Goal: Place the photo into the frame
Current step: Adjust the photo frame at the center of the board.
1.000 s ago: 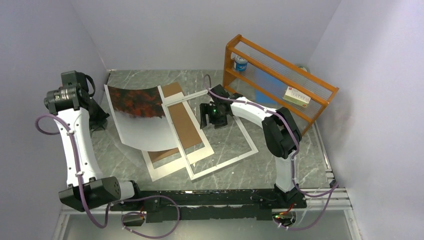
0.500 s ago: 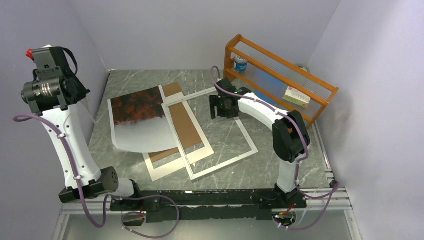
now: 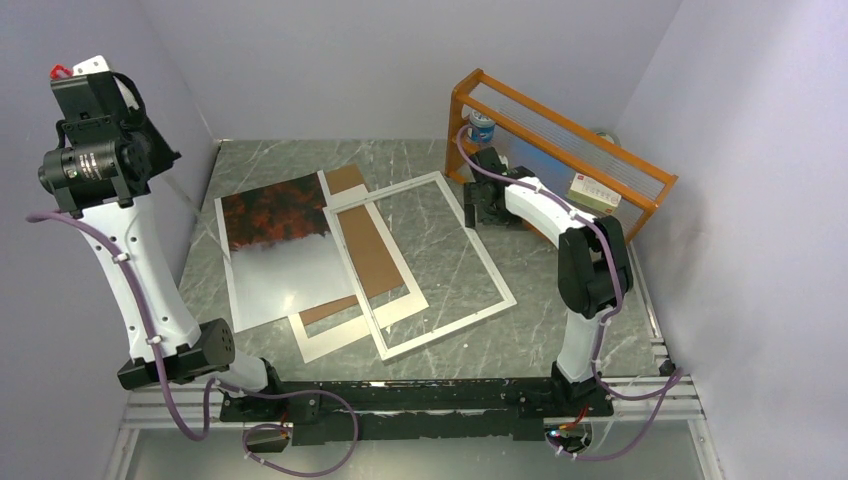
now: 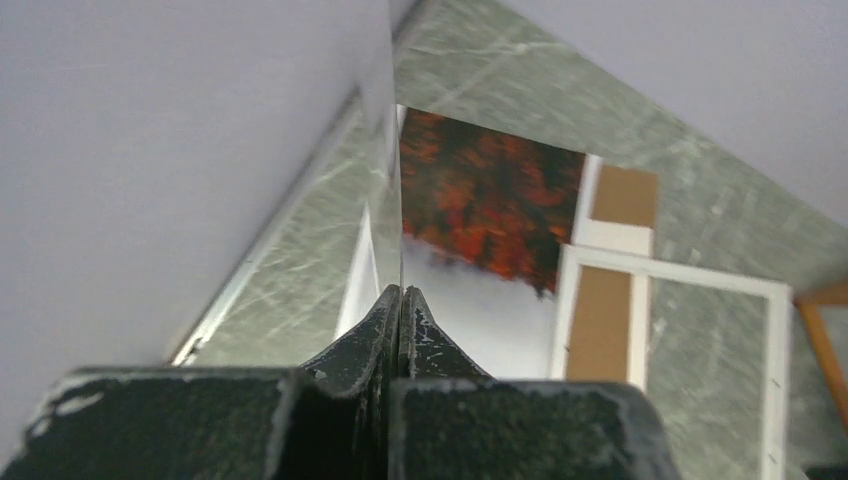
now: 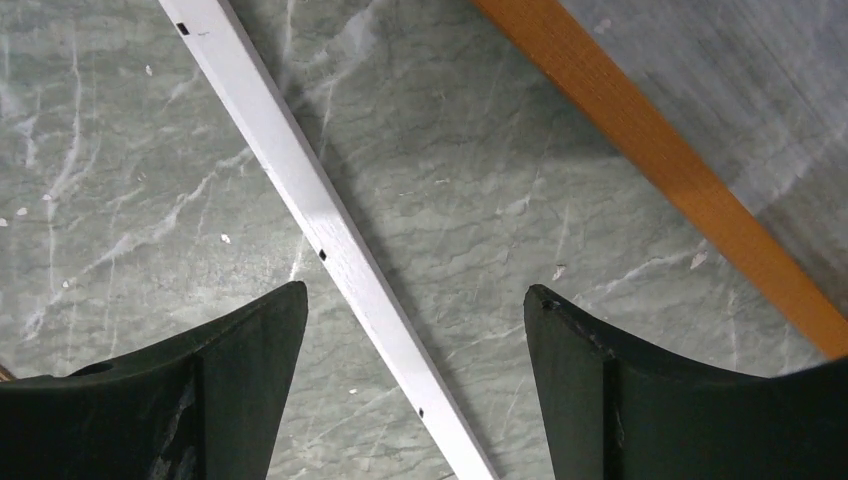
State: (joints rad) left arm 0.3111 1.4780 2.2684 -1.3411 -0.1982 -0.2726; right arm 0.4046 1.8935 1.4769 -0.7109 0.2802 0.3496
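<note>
White frame (image 3: 475,237) and photo (image 3: 275,245) flat on the table (image 3: 560,320), side by side.
Left fingers (image 4: 430,335) pinch a clear sheet (image 4: 380,200); right fingers (image 5: 250,370) spread wide over the frame's border.

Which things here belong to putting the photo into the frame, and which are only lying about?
Job: photo; frame; likely frame parts: clear sheet pinched in the left gripper, brown backing board, white mat.
Lying about: orange rack; blue can and small box in it.
</note>
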